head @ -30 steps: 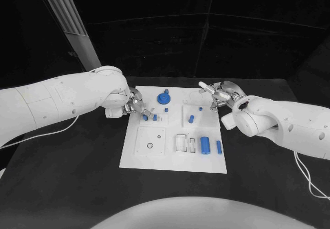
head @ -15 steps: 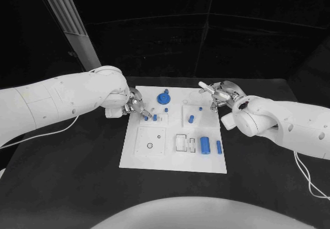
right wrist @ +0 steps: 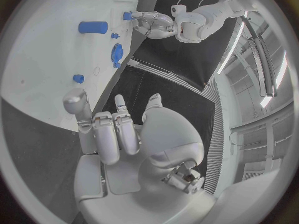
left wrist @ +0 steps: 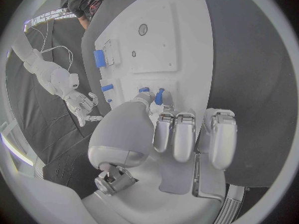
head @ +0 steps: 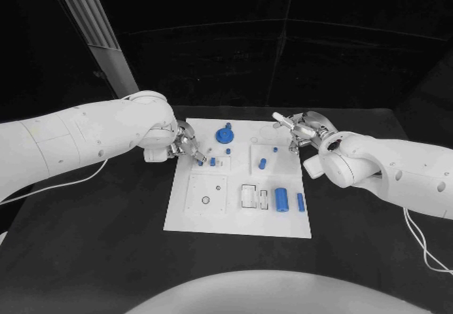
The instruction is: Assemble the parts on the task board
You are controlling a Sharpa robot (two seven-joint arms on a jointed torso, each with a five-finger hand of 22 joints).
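The white task board (head: 236, 216) lies in the middle of the black table. My left hand (head: 182, 147) is at its upper left edge. The thumb and a finger pinch a small blue peg (left wrist: 159, 95) standing in the board, beside a second peg (head: 213, 161). My right hand (head: 300, 129) hovers at the board's upper right corner, holding nothing, with its fingers (right wrist: 76, 104) partly spread. On the board are a round blue knob (head: 224, 135), a short blue piece (head: 262, 163), a blue cylinder (head: 280, 198) and a thin blue bar (head: 301, 201).
A square recessed plate with a small ring (head: 207, 194) sits at the board's lower left. Pale slots (head: 249, 195) lie beside the blue cylinder. A grey post (head: 106, 52) rises behind the table at the left. A white cable (head: 71, 180) trails on the table under my left arm.
My left hand's fingers have shifted slightly left, closing in at the small blue peg. The right hand has stayed where it was.
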